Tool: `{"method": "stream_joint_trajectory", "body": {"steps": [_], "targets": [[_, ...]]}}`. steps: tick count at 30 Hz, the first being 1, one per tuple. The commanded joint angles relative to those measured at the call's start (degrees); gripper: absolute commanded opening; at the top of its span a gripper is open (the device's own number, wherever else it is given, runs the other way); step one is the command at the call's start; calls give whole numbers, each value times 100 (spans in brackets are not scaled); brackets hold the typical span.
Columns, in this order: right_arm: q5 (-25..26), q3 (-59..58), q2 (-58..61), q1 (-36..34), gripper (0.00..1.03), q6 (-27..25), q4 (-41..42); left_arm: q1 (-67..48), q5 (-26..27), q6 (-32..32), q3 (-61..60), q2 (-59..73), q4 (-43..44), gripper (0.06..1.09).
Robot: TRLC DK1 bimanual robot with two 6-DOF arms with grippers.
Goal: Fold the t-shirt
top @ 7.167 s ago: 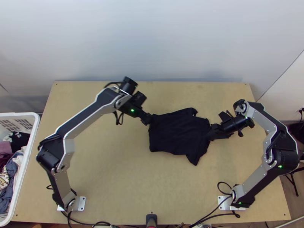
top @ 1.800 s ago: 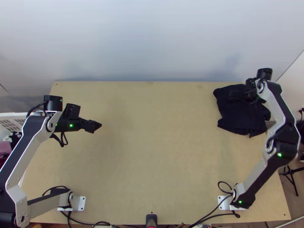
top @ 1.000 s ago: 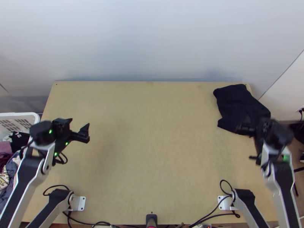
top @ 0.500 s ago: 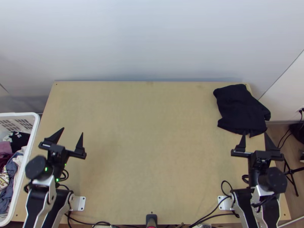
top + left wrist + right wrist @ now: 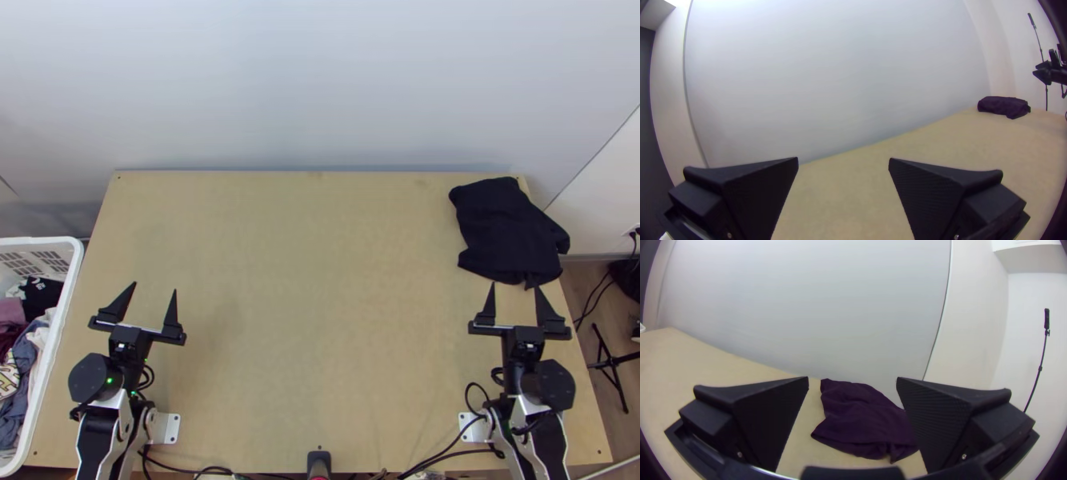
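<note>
The black t-shirt (image 5: 509, 232) lies as a loosely folded bundle at the table's far right corner, its right side at the table edge. In the top view my left gripper (image 5: 152, 302) stands open above the near left of the table, far from the shirt. Just on the near side of the shirt is my right gripper (image 5: 514, 299), open and holding nothing. In the left wrist view my left gripper (image 5: 843, 161) has its fingers wide apart, with the shirt (image 5: 1003, 106) far off. Beyond the spread fingers of my right gripper (image 5: 852, 380), the right wrist view shows the shirt (image 5: 864, 420).
A white basket (image 5: 67, 300) of mixed clothes stands along the table's left side. The wooden table (image 5: 320, 288) has bare surface across its middle. Cables (image 5: 472, 392) lie by the right arm's base. A black tripod (image 5: 610, 364) stands on the floor at the right.
Both arms have drawn back toward their bases and both grippers are open. The shirt went from the middle to the far right corner, and the right gripper has let go of it.
</note>
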Motion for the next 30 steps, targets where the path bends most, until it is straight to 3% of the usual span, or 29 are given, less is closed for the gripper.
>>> {"method": "stream_joint_trajectory", "body": {"steps": [1,5,9,15,30], "targets": [[244,-462,3,119,95,65,100,15,4,18,-352,-139,60,105],[244,-488,12,524,95,-5,179,-64,39,106,-493,-130,166,105],[226,-497,12,427,99,-5,179,-81,48,211,-484,-139,34,105],[200,-497,12,383,99,391,179,-64,39,220,-484,-130,16,105],[191,-497,-14,497,99,399,188,-64,39,167,-484,-130,16,105]]}}
